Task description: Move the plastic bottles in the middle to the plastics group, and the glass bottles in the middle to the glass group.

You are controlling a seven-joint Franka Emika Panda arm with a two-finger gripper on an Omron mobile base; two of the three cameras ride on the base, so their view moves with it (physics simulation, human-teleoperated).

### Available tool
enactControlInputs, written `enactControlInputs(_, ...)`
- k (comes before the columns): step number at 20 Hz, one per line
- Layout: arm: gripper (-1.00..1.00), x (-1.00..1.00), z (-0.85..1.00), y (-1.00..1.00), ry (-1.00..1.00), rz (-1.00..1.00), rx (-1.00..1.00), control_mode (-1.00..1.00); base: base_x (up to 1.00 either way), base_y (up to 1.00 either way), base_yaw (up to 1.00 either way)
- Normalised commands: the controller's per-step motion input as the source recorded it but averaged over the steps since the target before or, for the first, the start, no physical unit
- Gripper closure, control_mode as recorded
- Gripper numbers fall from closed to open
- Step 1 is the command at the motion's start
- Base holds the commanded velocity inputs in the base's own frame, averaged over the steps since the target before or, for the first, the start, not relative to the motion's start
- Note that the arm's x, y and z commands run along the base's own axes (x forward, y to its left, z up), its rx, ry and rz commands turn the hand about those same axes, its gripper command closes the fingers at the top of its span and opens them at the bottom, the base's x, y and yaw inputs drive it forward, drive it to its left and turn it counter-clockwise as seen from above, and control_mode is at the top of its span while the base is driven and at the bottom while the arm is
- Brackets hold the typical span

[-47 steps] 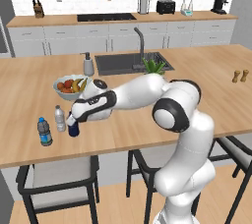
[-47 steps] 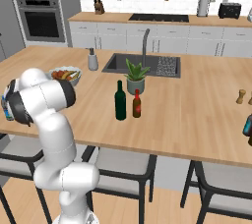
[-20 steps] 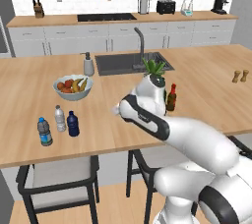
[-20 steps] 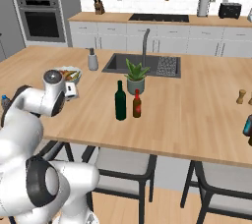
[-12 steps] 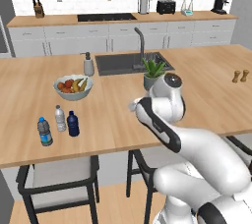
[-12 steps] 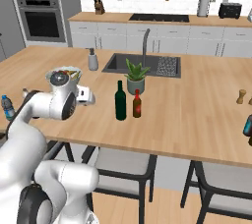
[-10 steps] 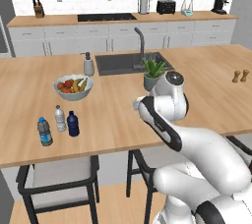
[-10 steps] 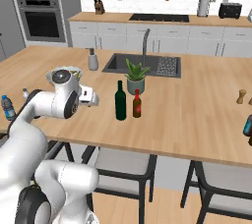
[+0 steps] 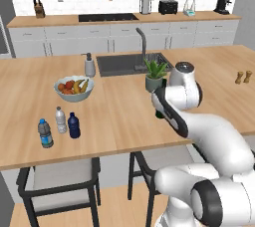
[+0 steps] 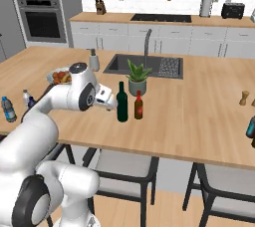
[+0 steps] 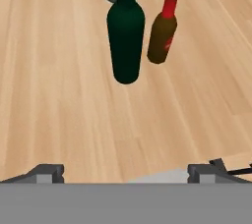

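With jaws wide and empty, the gripper point(image 10: 111, 102) faces the green bottle point(image 11: 126, 31) on the counter (amber bottle point(image 11: 164, 26) just beside), so it should centre on the body before closing.

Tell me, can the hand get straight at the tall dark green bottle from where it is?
Probably yes. The hand is open and faces the green bottle across bare counter; the amber bottle stands apart to one side.

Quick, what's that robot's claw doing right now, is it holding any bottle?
End effector: open and empty, facing the dark green bottle without touching it.
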Motion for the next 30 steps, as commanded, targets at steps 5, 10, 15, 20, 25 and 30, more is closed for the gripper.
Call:
enactControlInputs(5, -1.0, 0.39, 0.0, -0.42, -0.03, 0.0, 0.06, -1.0, 0.0, 0.0, 0.0)
enactControlInputs(10, -1.0, 0.55, 0.0, -0.1, -0.02, 0.06, 0.02, -1.0, 0.0, 0.0, 0.0)
enactControlInputs(15, -1.0, 0.38, 0.0, 0.01, 0.0, 0.12, 0.0, -1.0, 0.0, 0.0, 0.0)
enactControlInputs(20, -1.0, 0.37, -0.05, 0.0, 0.0, 0.06, -0.01, -1.0, 0.0, 0.0, 0.0)
enactControlInputs(25, -1.0, 0.25, 0.0, 0.0, 0.0, 0.02, -0.01, -1.0, 0.0, 0.0, 0.0)
enactControlInputs(30, -1.0, 0.15, -0.06, 0.0, 0.0, 0.0, 0.0, -1.0, 0.0, 0.0, 0.0)
